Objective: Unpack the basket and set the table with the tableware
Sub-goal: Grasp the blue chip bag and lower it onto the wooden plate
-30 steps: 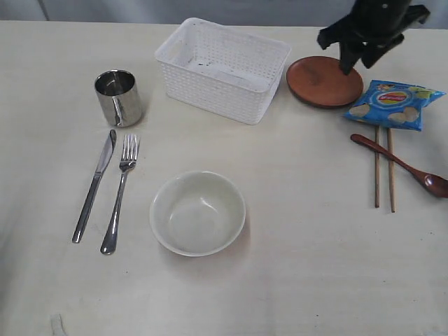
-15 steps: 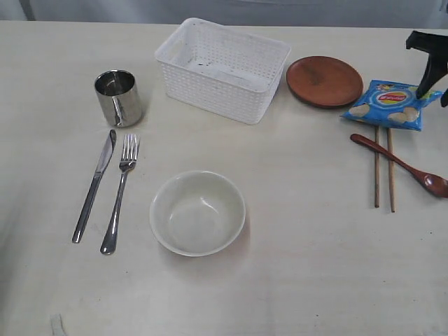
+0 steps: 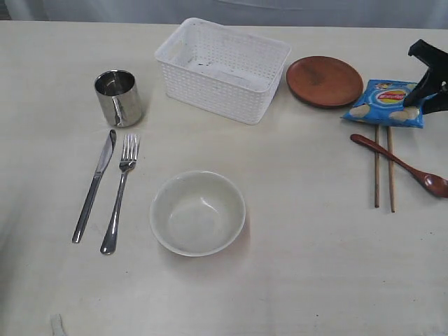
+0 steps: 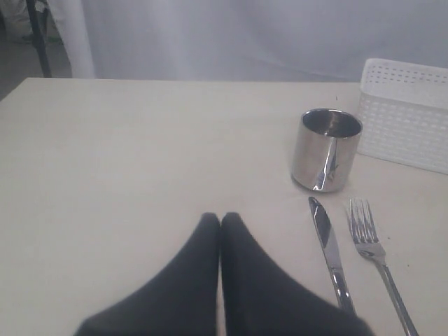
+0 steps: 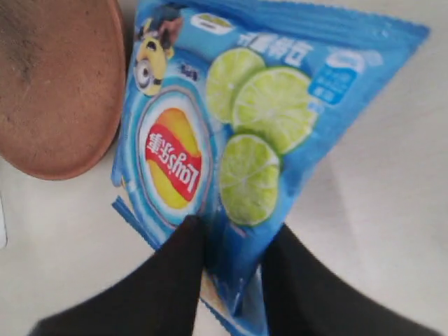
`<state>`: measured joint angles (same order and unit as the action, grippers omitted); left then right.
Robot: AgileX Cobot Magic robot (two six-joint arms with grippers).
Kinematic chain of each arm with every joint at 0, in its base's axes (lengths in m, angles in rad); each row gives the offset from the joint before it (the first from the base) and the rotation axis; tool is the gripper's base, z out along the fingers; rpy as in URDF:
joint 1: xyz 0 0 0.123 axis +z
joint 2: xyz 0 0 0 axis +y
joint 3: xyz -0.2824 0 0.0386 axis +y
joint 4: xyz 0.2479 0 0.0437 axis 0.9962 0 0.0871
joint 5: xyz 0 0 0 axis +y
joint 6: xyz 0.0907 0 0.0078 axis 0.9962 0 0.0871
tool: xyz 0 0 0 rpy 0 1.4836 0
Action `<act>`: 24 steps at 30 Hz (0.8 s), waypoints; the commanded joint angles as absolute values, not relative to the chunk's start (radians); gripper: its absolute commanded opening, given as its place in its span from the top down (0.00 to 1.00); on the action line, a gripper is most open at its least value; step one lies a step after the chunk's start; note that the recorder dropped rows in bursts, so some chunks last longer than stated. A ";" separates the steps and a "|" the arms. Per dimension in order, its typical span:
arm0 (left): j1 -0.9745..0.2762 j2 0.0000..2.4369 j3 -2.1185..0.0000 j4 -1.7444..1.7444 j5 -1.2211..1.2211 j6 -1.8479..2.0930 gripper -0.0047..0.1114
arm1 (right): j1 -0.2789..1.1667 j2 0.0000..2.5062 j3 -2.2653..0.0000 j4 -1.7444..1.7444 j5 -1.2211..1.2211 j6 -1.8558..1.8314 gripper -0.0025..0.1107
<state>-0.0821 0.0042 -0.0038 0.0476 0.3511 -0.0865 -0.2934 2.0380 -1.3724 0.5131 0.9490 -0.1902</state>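
The white basket [image 3: 210,94] stands at the back of the table [image 3: 315,266] and looks empty. On the left lie the steel cup [image 3: 119,98], knife [image 3: 94,185] and fork [image 3: 120,192]; the pale bowl [image 3: 197,212] sits in the middle. The brown plate [image 3: 324,80], chopsticks [image 3: 376,168] and wooden spoon [image 3: 399,162] are on the right. My right gripper [image 5: 234,234] is closing on a corner of the blue chip bag [image 5: 231,119], beside the plate [image 5: 56,84]. Well above bare table near the knife [image 4: 327,245], my left gripper [image 4: 220,218] is shut on nothing.
The chip bag [image 3: 385,101] lies between the plate and the chopsticks' far ends. The right gripper [image 3: 418,103] reaches in from the table's right edge. The left arm is outside the exterior view. A grey curtain hangs behind the table.
The right gripper left the plate, swung right and came down onto the right end of the chip bag. The tableware has not moved.
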 commanded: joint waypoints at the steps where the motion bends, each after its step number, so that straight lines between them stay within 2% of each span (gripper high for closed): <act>1: -0.079 0.000 0.000 0.055 0.343 -0.083 0.96 | -0.299 2.024 -1.369 0.526 0.927 -0.229 0.98; 5: -0.079 0.000 0.000 0.055 0.343 -0.083 0.96 | -0.297 1.919 -1.371 0.544 0.843 -0.229 0.98; 8: -0.079 0.000 0.000 0.055 0.343 -0.083 0.96 | -0.275 1.891 -1.371 0.800 0.854 -0.388 0.98; 10: -0.079 0.000 0.000 0.055 0.343 -0.083 0.96 | -0.220 1.905 -1.372 0.843 0.839 -0.425 0.98; 17: -0.079 0.000 0.000 0.055 0.343 -0.083 0.96 | -0.069 2.030 -1.465 0.824 0.809 -0.385 0.98; 24: -0.079 0.000 0.000 0.055 0.343 -0.083 0.96 | -0.071 2.053 -1.487 0.620 0.758 -0.269 0.98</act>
<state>-0.0821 0.0042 -0.0038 0.0476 0.3511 -0.0865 -0.0572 2.0563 -1.4787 0.6656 0.7573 -0.2858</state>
